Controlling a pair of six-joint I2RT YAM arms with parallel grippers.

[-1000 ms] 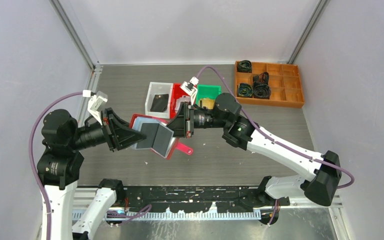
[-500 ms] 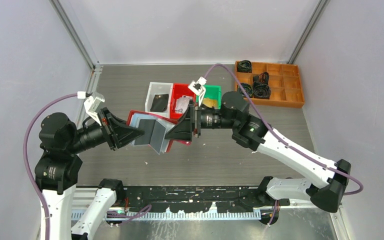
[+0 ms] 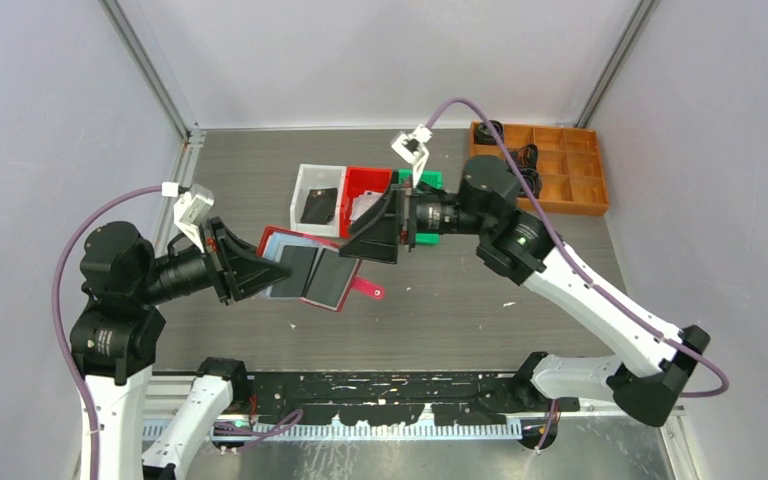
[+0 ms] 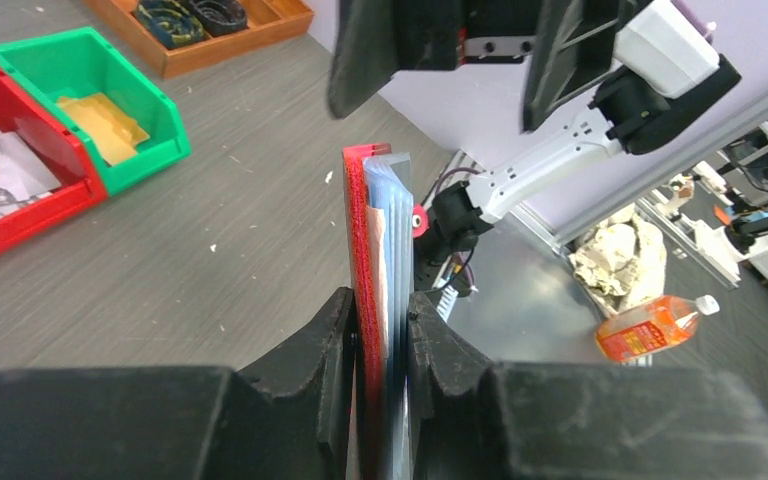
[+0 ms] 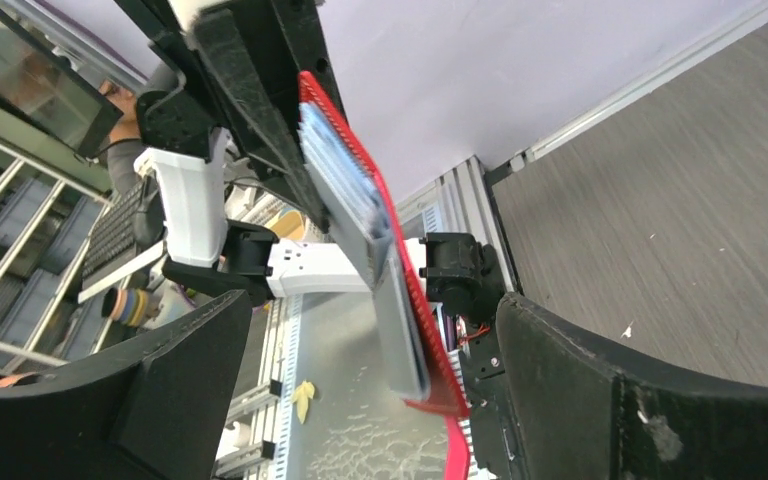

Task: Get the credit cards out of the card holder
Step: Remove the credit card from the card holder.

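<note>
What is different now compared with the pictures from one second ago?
The right gripper opened, let go of the dark card and drew back toward the red bin. The card dropped back flat against the card holder. The left gripper still clamps the card holder in the air.

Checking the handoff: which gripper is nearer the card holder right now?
Left. The left gripper has its jaws shut on one end of the card holder. The right gripper has its jaws open just off the opposite end, apparently not touching.
</note>
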